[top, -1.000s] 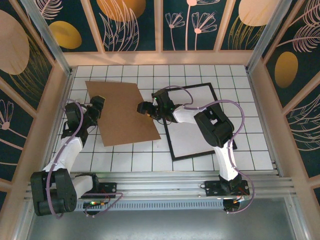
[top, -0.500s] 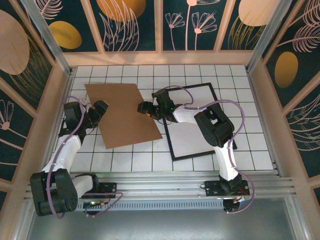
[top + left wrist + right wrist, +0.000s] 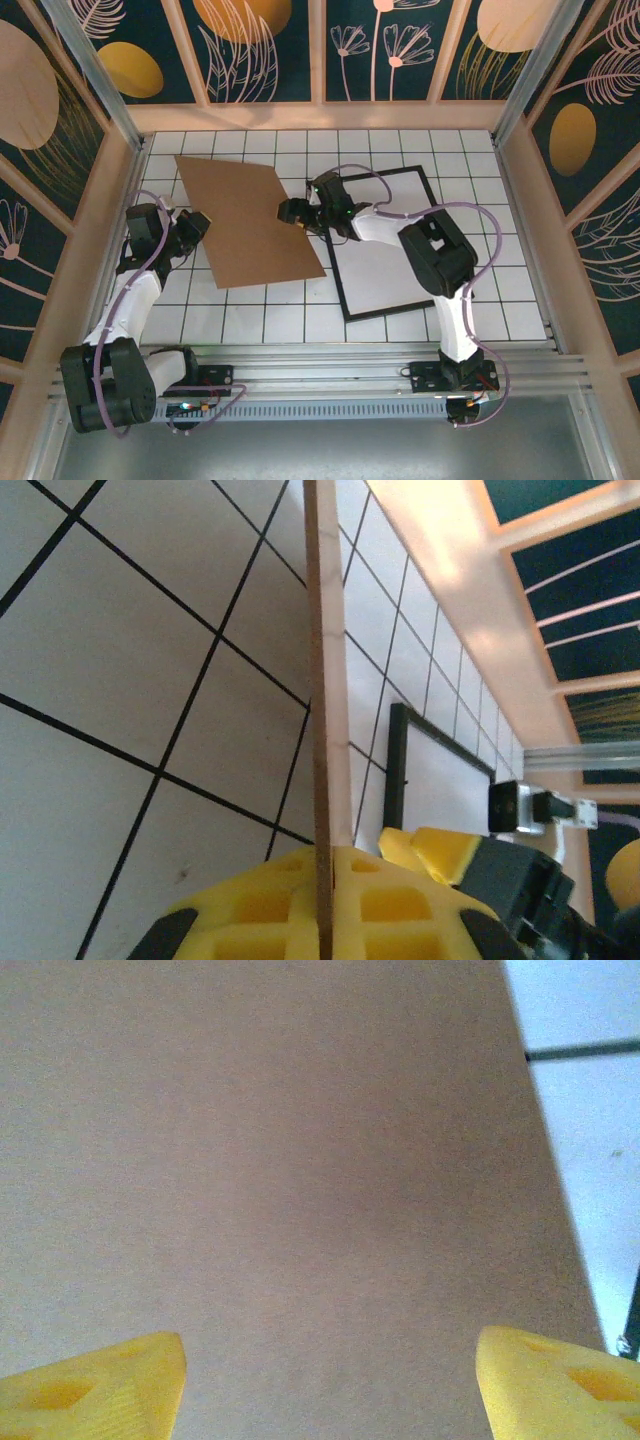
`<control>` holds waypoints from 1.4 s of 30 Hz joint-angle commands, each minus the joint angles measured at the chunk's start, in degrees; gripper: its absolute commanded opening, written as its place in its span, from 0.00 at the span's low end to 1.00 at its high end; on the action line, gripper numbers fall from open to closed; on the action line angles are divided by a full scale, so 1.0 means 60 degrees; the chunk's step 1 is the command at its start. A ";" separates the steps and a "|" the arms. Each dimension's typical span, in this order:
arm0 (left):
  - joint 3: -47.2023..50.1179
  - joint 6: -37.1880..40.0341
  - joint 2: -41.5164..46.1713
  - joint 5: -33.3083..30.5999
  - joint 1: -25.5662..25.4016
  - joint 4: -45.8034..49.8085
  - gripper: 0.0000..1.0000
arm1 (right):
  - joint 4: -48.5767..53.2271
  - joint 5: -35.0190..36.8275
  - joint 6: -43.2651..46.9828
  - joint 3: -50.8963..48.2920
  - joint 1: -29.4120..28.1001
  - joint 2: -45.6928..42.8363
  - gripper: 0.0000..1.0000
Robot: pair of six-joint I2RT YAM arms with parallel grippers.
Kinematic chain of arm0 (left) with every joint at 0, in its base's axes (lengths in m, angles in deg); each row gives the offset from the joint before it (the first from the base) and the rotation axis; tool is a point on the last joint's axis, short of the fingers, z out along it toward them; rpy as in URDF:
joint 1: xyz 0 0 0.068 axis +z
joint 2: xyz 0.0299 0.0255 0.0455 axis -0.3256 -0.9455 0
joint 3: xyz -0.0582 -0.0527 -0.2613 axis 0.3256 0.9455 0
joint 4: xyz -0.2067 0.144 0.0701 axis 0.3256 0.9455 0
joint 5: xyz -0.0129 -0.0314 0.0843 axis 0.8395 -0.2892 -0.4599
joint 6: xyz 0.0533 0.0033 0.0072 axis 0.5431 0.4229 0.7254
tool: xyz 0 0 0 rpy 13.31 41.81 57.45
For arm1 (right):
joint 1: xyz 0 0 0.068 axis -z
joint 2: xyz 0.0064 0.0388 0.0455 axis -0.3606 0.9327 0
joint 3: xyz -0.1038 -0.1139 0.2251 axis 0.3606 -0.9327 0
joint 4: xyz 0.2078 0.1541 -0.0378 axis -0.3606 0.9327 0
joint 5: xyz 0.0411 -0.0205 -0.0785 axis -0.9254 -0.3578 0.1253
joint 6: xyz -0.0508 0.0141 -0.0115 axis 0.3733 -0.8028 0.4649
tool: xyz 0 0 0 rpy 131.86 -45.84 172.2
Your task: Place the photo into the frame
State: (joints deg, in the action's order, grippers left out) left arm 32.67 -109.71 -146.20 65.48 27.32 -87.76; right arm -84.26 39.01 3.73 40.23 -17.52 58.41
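The left tool [image 3: 197,226] has just clamped the brown backing board [image 3: 245,225] (left edge); the right tool [image 3: 290,212] hovers wide open. Moving it onto the frame [image 3: 400,308] seems next.

So there's a plain brown board [image 3: 248,222] sitting crooked to the tile lines, over on the left-back part of the table [image 3: 260,322]. From the left wrist view you get it dead edge-on [image 3: 322,730], really thin. The table's white tiles with dark grout. The walls [image 3: 250,45] are dark teal panels with orange blobs and pale line-drawn plants, split by light wooden bars. A metal rail [image 3: 330,375] runs along the near edge.
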 commanded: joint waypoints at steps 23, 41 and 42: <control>0.1345 -0.5022 0.0949 0.2755 -0.0718 -0.8810 0.00 | 0.0207 -0.4289 0.0616 -0.0782 0.2898 -0.3735 0.89; 0.2512 -0.5180 -0.0704 0.1679 -0.1605 -0.9958 0.09 | -0.2438 -0.5159 -0.1017 -0.2431 0.3694 -0.4269 0.02; 0.2503 -0.5002 -0.0741 0.1592 -0.1620 -0.9743 0.19 | -0.2425 -0.5194 -0.1006 -0.2489 0.3811 -0.4320 0.00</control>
State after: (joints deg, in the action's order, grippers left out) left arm 48.19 -143.32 -150.53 77.53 18.12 -143.30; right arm -95.65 8.13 -3.76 26.35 3.99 35.24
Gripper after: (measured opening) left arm 0.146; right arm 0.094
